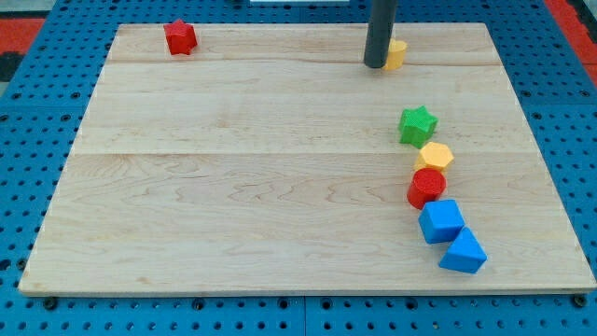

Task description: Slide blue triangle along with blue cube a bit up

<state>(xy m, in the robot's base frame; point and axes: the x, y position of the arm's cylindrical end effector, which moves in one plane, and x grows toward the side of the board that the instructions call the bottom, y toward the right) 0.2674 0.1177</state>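
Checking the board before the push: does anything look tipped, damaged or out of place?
Nothing stands out. My tip sits at the view's top beside a yellow block, far from the blue cube and blue triangle, which touch at the lower right, undamaged.

The wooden bench (233, 187) holds a red block (180, 37) at the upper left and a yellow block (396, 54) at the top. Down the right side sit a green star (418, 125), yellow hexagon (435, 156), red cylinder (426, 188), blue cube (440, 221) and blue triangle (464, 252).
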